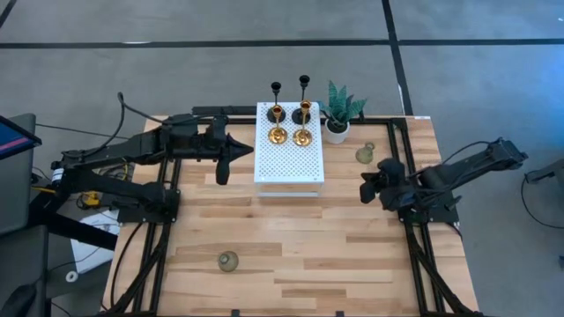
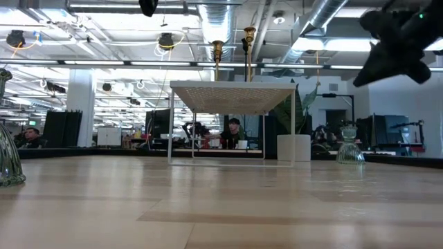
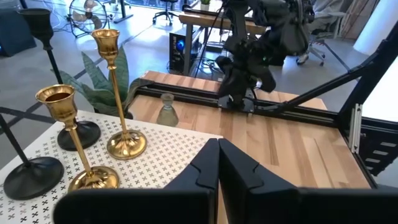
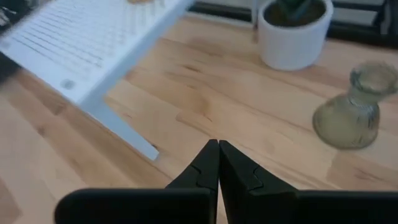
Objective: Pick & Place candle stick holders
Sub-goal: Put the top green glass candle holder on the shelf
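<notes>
Two gold holders (image 1: 278, 132) (image 1: 303, 134) and two slim black ones (image 1: 276, 113) (image 1: 304, 111) stand upright by their round bases on a white perforated stand (image 1: 289, 163). One pale-green glass holder (image 1: 365, 154) stands on the table to the right of the stand, and it also shows in the right wrist view (image 4: 357, 112). The other (image 1: 228, 261) stands near the front edge. My left gripper (image 3: 217, 146) is shut and empty at the stand's left edge (image 1: 247, 148). My right gripper (image 4: 217, 146) is shut and empty, right of the stand (image 1: 366, 187), on the near side of the glass holder.
A small green plant in a white pot (image 1: 338, 123) stands at the stand's far right corner, close to the right glass holder. Black frame rails run along the table's left and right sides. Bare wood lies between the stand and the front glass holder.
</notes>
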### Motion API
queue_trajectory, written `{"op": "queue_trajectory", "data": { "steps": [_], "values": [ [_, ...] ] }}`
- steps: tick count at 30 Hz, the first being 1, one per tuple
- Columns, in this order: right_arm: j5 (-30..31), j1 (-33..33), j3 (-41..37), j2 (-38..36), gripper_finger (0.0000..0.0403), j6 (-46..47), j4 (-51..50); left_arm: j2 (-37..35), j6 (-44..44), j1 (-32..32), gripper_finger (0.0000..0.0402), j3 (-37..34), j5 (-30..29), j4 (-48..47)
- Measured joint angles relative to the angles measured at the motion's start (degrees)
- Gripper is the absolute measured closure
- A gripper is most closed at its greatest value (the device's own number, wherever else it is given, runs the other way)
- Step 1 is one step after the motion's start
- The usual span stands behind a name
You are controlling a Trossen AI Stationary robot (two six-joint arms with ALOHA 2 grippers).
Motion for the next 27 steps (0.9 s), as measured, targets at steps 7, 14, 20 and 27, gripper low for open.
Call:
{"op": "queue_trajectory", "data": {
  "steps": [7,14,20,27],
  "values": [
    [3.15,0.0,-2.93,0.27,0.0403,5.42,-1.05,0.0,0.0,0.0,0.0397,0.0,0.0,0.0],
    [2.78,0.0,-3.98,0.26,0.0403,4.25,-6.81,0.02,0.02,0.0,0.0396,0.0,0.0,0.0],
    [3.0,-0.11,-3.98,0.59,0.0403,4.03,-9.39,0.02,0.05,0.0,0.0395,0.0,0.0,0.0],
    [2.95,-0.15,-4.01,2.67,0.0403,5.91,-9.34,0.02,2.74,0.0,0.0397,0.0,0.0,0.0]
  ]
}}
